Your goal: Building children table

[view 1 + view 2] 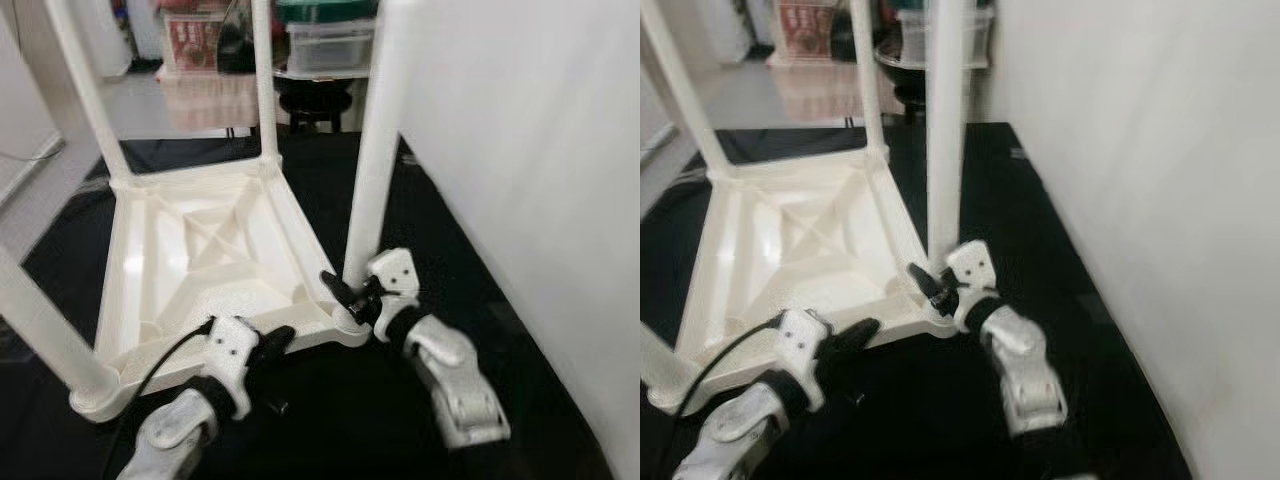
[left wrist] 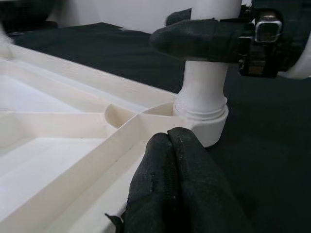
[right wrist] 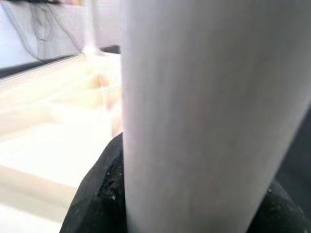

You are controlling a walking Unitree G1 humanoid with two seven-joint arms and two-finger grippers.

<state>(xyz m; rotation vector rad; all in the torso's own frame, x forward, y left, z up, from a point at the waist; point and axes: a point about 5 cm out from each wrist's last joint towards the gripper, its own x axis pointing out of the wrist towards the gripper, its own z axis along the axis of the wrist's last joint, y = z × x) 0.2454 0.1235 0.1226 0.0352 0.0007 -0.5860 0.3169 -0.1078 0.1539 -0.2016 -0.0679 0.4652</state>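
Note:
The white children's table top [image 1: 200,250] lies upside down on a black mat [image 1: 330,420]. Its near right leg [image 1: 370,170] stands upright in the corner socket [image 2: 201,119]. My right gripper [image 1: 352,293] is shut on this leg just above the socket; the right wrist view has the leg [image 3: 209,116] held between the black fingers [image 3: 97,194]. My left gripper [image 1: 280,338] is shut, fingertips together, and rests against the table's near rim [image 2: 121,145], a short way left of that corner. It holds nothing.
Three more legs stand up from the top: far left [image 1: 85,90], far right [image 1: 265,80] and near left [image 1: 40,330]. A white wall [image 1: 530,180] runs close along the right. Storage bins [image 1: 325,45] and a dark stool [image 1: 315,100] stand behind. A small black piece [image 1: 279,407] lies on the mat.

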